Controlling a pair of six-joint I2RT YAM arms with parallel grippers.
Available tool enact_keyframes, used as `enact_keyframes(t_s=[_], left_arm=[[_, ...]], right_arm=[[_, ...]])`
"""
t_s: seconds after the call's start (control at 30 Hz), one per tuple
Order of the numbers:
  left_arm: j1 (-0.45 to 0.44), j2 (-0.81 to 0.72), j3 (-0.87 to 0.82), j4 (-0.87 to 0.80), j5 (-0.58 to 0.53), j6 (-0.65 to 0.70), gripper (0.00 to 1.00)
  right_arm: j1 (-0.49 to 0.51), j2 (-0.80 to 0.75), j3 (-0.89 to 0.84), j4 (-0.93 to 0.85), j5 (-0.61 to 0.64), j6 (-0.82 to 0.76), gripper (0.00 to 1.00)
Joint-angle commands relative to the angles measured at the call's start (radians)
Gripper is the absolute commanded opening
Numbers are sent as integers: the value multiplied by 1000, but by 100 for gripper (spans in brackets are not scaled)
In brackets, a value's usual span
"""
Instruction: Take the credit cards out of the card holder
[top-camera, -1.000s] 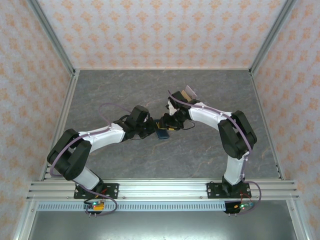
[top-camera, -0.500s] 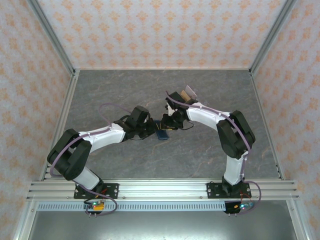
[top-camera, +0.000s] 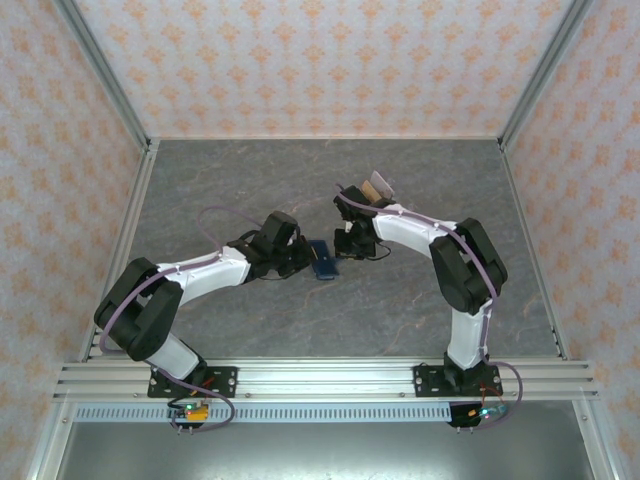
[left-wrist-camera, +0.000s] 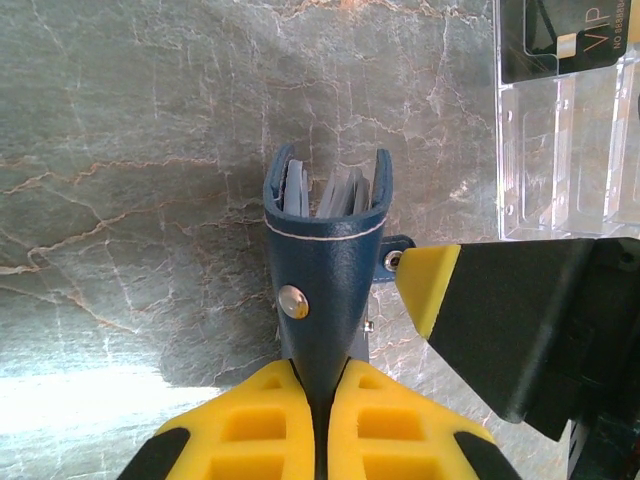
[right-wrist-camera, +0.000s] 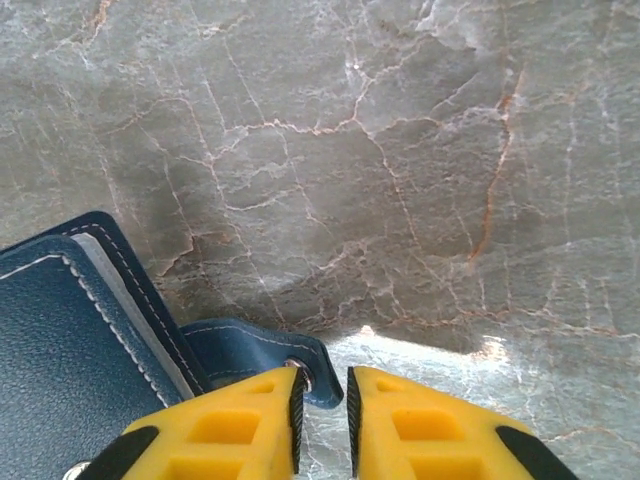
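The navy card holder (left-wrist-camera: 325, 250) stands on edge above the table, its mouth pointing away from my left gripper (left-wrist-camera: 318, 372), which is shut on its folded spine. Grey-blue pocket layers (left-wrist-camera: 340, 190) show inside the mouth; I cannot tell whether cards sit in them. Its tab clasp (right-wrist-camera: 265, 350) lies against the left finger of my right gripper (right-wrist-camera: 322, 385), whose jaws stand a narrow gap apart with the tab's edge in that gap. From above, the holder (top-camera: 322, 260) hangs between the left gripper (top-camera: 303, 258) and right gripper (top-camera: 347, 243). A clear plastic tray with compartments and a dark card (left-wrist-camera: 555, 40) lie on the table beyond.
The clear tray and dark card lie behind the right forearm on the grey marble table (top-camera: 250, 180). Patterned walls enclose the table on three sides. A right fingertip (left-wrist-camera: 430, 285) sits close beside the holder's tab (left-wrist-camera: 395, 250).
The right gripper has drawn back slightly to the right and away from the holder's body. The holder has stayed about where it was in the left gripper.
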Motion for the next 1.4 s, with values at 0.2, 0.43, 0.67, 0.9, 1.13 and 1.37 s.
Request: enact_keyframes(t_s=[0.2, 0.43, 0.67, 0.9, 1.13, 1.37], left_arm=[[6, -9, 27, -44, -31, 22, 0], [8, -6, 39, -88, -55, 29, 17], [52, -66, 51, -171, -129, 70, 65], [136, -164, 76, -258, -239, 124, 97], [200, -252, 80, -331, -300, 120, 100], [228, -287, 55, -350, -291, 121, 100]], right_arm=[[0, 7, -9, 90, -153, 14, 28], [1, 18, 0, 77, -109, -14, 16], [3, -76, 13, 51, -43, -51, 5], [26, -151, 68, 32, -102, -88, 5], [57, -126, 127, 71, -245, -37, 5], [58, -112, 138, 106, -300, -10, 5]])
